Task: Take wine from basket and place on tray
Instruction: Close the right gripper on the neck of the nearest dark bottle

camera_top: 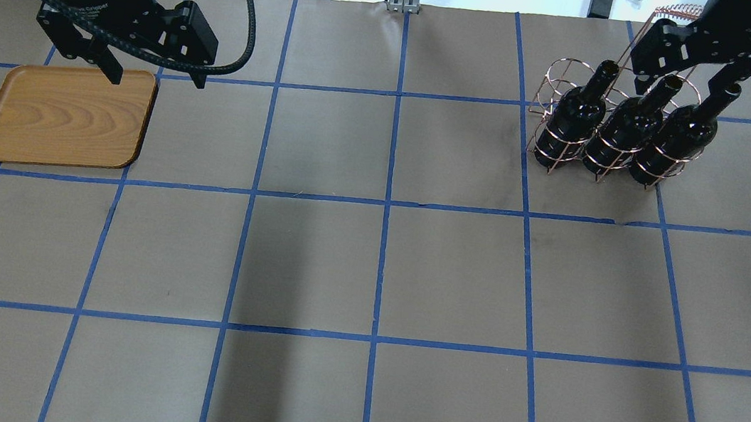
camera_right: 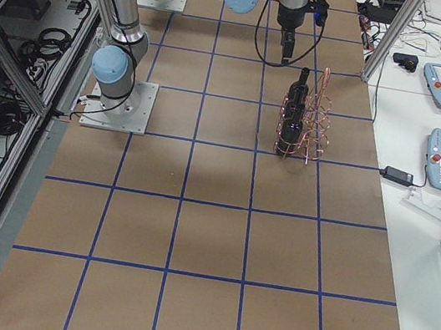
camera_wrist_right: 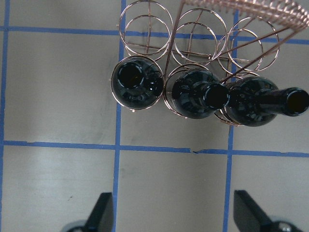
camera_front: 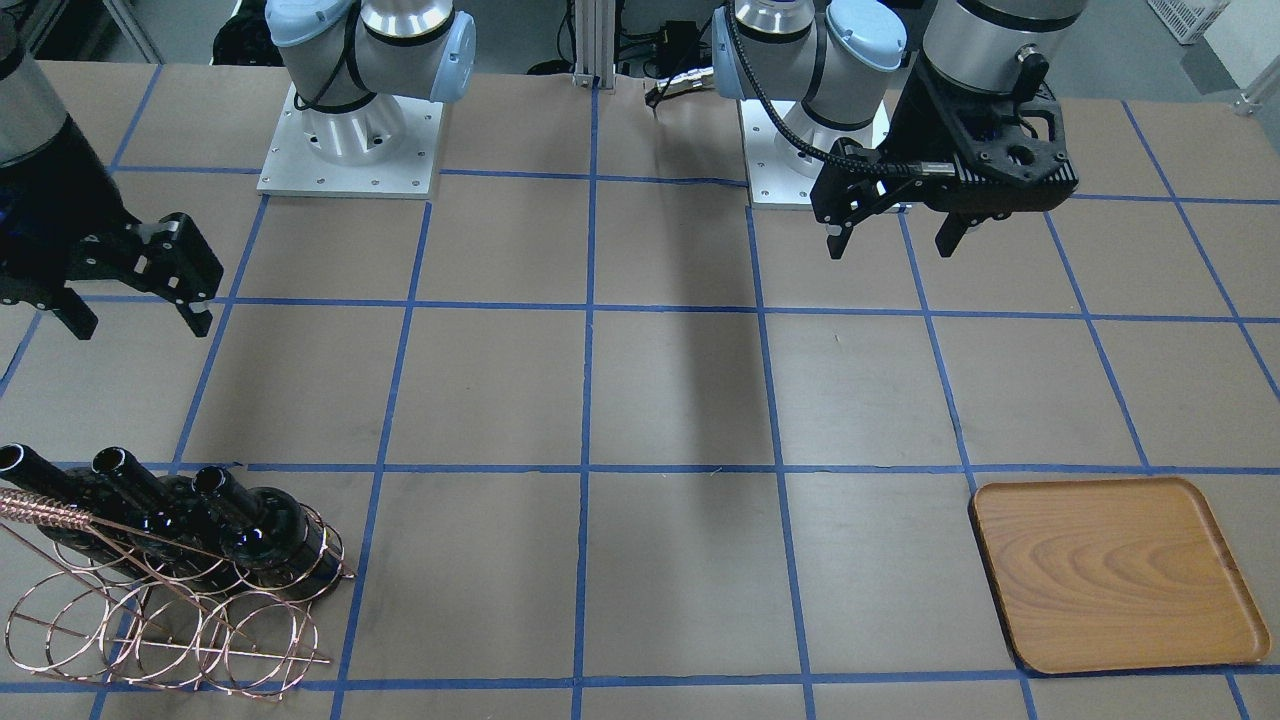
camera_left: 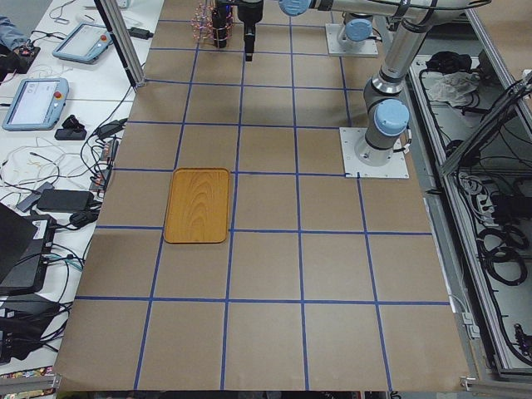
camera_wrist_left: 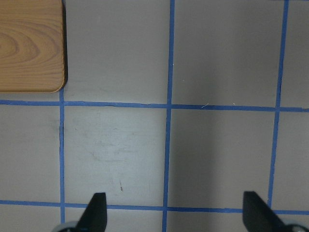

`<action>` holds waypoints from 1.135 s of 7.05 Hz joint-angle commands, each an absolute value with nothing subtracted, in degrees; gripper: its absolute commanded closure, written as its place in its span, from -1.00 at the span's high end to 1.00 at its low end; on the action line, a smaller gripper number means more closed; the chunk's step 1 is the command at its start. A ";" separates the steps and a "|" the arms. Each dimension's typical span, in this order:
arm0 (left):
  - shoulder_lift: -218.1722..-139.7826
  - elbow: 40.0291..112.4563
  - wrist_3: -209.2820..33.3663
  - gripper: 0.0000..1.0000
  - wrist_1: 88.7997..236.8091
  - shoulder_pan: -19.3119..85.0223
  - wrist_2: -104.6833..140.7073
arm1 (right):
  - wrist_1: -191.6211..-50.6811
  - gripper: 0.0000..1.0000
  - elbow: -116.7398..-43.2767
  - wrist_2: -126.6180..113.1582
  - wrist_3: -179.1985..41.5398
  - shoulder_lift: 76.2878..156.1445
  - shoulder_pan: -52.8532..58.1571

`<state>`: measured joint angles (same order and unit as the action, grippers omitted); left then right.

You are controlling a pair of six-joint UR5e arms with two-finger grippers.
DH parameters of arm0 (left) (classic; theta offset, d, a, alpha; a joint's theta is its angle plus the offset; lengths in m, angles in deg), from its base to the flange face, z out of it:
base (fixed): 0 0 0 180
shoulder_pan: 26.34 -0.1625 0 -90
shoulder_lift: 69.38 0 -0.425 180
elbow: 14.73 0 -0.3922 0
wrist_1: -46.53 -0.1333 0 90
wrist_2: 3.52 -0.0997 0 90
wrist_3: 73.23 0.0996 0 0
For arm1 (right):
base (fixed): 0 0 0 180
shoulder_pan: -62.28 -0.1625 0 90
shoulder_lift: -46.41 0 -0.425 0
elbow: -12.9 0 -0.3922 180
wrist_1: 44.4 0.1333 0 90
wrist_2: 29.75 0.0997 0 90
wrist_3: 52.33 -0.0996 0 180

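Observation:
Three near-black wine bottles stand upright in the near row of the copper wire basket. They also show in the right wrist view and in the front view. My right gripper is open and empty. It hangs above the table on the robot's side of the basket, apart from the bottles. The wooden tray lies empty at the far left. My left gripper is open and empty, high up near the tray's corner.
The basket's far row of loops holds nothing, and its twisted handle slants over the bottles. Brown paper with blue tape lines covers the table. The arm bases stand at the robot's edge.

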<state>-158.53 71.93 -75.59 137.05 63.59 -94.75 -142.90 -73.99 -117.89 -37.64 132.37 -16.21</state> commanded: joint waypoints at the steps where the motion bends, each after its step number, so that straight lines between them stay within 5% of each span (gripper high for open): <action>1: -158.50 71.93 -75.51 1.00 137.05 63.57 -94.75 | -146.94 0.71 -74.11 -114.85 -33.53 129.13 -12.52; 5: -158.50 71.93 -75.51 1.00 137.05 63.57 -94.75 | -153.38 0.60 -74.11 -114.92 -34.22 122.01 -12.51; 6: -158.50 71.93 -75.51 1.00 137.05 63.57 -94.75 | -156.00 0.34 -74.11 -114.92 -34.22 121.04 -12.51; 8: -158.50 71.93 -75.51 1.00 137.05 63.57 -94.75 | -156.38 0.35 -74.11 -114.92 -34.57 120.59 -12.69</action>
